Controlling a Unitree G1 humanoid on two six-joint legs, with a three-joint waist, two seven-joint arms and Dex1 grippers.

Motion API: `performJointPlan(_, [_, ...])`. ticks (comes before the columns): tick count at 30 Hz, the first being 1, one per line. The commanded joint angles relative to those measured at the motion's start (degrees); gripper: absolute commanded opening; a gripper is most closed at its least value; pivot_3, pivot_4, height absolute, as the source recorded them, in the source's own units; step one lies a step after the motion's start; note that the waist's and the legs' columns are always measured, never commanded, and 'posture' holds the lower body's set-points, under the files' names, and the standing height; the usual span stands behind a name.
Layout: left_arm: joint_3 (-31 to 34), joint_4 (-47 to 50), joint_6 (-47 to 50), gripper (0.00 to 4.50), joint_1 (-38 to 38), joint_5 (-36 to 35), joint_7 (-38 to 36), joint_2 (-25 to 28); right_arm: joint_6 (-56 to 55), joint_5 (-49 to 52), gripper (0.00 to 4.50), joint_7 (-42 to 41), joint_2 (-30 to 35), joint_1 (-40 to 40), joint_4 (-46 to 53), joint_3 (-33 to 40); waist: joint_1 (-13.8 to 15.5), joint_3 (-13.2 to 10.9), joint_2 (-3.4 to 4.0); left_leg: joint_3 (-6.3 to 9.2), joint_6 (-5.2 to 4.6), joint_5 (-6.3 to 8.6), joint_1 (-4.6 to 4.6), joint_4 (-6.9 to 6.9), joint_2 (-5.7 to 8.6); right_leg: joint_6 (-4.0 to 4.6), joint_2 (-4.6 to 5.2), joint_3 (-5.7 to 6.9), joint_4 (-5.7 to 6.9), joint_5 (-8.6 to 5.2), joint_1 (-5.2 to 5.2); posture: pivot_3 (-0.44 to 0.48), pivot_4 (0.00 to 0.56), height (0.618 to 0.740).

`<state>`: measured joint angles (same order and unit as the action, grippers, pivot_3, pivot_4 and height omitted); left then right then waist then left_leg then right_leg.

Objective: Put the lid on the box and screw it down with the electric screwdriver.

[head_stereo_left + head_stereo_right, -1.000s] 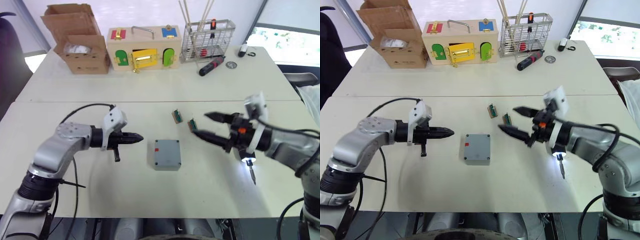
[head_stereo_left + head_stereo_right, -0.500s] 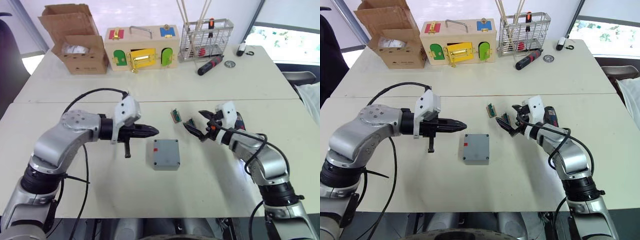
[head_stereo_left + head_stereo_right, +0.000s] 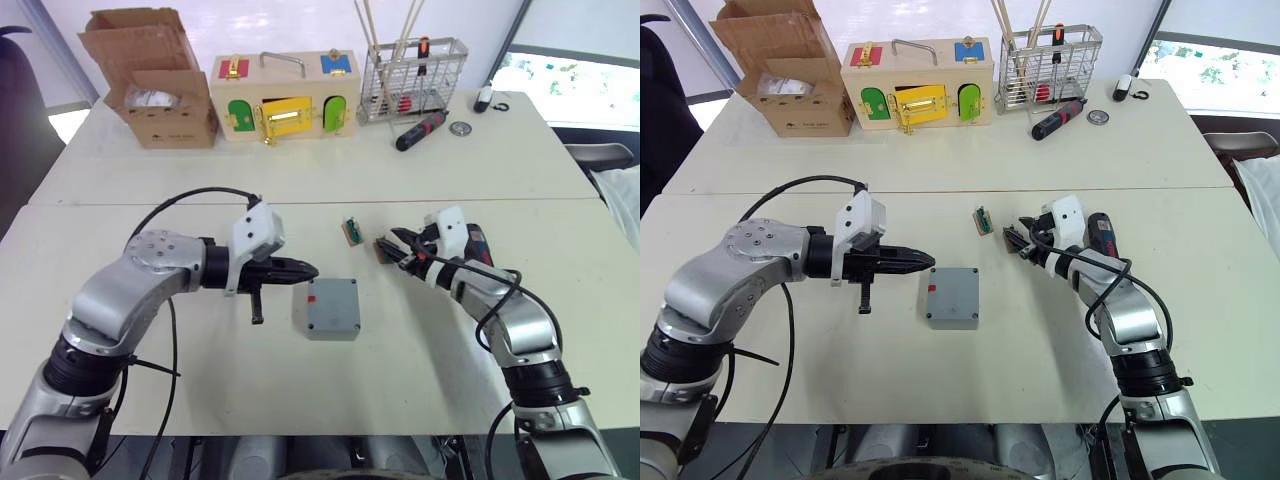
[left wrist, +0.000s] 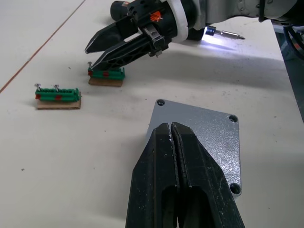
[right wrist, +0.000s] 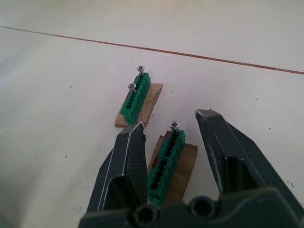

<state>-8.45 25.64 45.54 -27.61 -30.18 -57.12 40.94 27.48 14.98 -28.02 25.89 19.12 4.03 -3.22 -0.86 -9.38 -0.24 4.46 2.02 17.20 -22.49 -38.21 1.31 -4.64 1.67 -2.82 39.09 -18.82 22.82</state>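
The grey box [image 3: 333, 308] with a small red mark sits mid-table. Its top is the flat grey lid [image 4: 199, 142] with corner screw holes, lying flush on it. My left gripper [image 3: 308, 268] is shut, its tip just left of the box. My right gripper [image 5: 171, 119] is open, its fingers on either side of a green block [image 5: 166, 154] that holds a screw upright, with a gap on both sides. The electric screwdriver [image 3: 478, 245], black with red, lies on the table under my right arm; its bit and white light [image 4: 223, 34] show in the left wrist view.
A second green block with screws [image 3: 351, 231] lies just left of the first. Along the far edge stand a cardboard carton [image 3: 155, 80], a wooden box with coloured doors [image 3: 285, 97] and a wire basket [image 3: 415, 78]. A hand screwdriver [image 3: 421, 130] lies nearby.
My right gripper has moved left and down onto the nearer green block, and its jaws have narrowed. The left gripper has moved right toward the box and stays shut.
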Motion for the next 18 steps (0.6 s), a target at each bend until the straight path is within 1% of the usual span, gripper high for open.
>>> performJointPlan(1, [0.1, 1.5, -1.6, 0.0, 0.0, 0.1, -0.1, 0.4, -1.2, -0.5, 1.88, 0.0, -0.7, 1.4, 0.4, 1.0, 0.0, 0.0, 0.0, 0.0, 0.0, 0.0, 0.0, 0.0, 0.0, 0.0, 0.0, 0.0, 0.0, 0.0, 0.0, 0.0, 0.15, 0.74])
performJointPlan(6, [-0.4, 0.7, -2.6, 0.0, 0.0, 1.2, 0.1, 0.4, -1.8, -1.7, 1.88, 1.1, -1.5, 2.1, -1.4, 1.4, 0.0, 0.0, 0.0, 0.0, 0.0, 0.0, 0.0, 0.0, 0.0, 0.0, 0.0, 0.0, 0.0, 0.0, 0.0, 0.0, 0.15, 0.74])
performJointPlan(9, [-0.5, 0.6, -2.8, 0.0, 0.1, 1.4, 0.2, 0.2, -2.1, -1.9, 1.08, 0.9, -1.8, 2.1, -1.8, 1.5, 0.0, 0.0, 0.0, 0.0, 0.01, 0.0, 0.0, 0.0, 0.0, 0.0, 0.0, 0.0, 0.0, 0.0, 0.0, 0.0, 0.15, 0.74])
performJointPlan(10, [-0.6, 0.5, -2.9, 0.0, 0.1, 1.5, 0.3, 0.2, -2.3, -2.1, 0.62, 0.8, -1.9, 2.0, -2.0, 1.4, 0.0, 0.0, 0.0, 0.0, 0.01, 0.0, 0.0, 0.0, 0.0, 0.0, 0.01, 0.0, 0.0, 0.0, 0.0, 0.0, 0.15, 0.74])
performJointPlan(11, [-0.8, 0.4, -3.1, 0.0, 0.1, 1.8, 0.4, 0.3, -2.4, -2.2, 0.05, 0.8, -2.0, 2.0, -2.1, 1.4, -0.1, 0.0, 0.0, 0.0, 0.01, 0.0, 0.0, 0.0, 0.0, 0.0, 0.0, 0.0, 0.0, 0.0, 0.0, 0.0, 0.15, 0.74])
performJointPlan(18, [-1.2, 0.0, -3.7, 0.0, 0.6, 2.5, 0.6, 0.1, -2.7, -2.8, 0.02, 0.8, -2.8, 1.9, -2.0, 1.2, -0.1, 0.0, 0.0, 0.0, 0.01, 0.0, 0.0, 0.0, 0.0, 0.0, 0.0, 0.0, 0.01, 0.0, 0.01, 0.0, 0.15, 0.74])
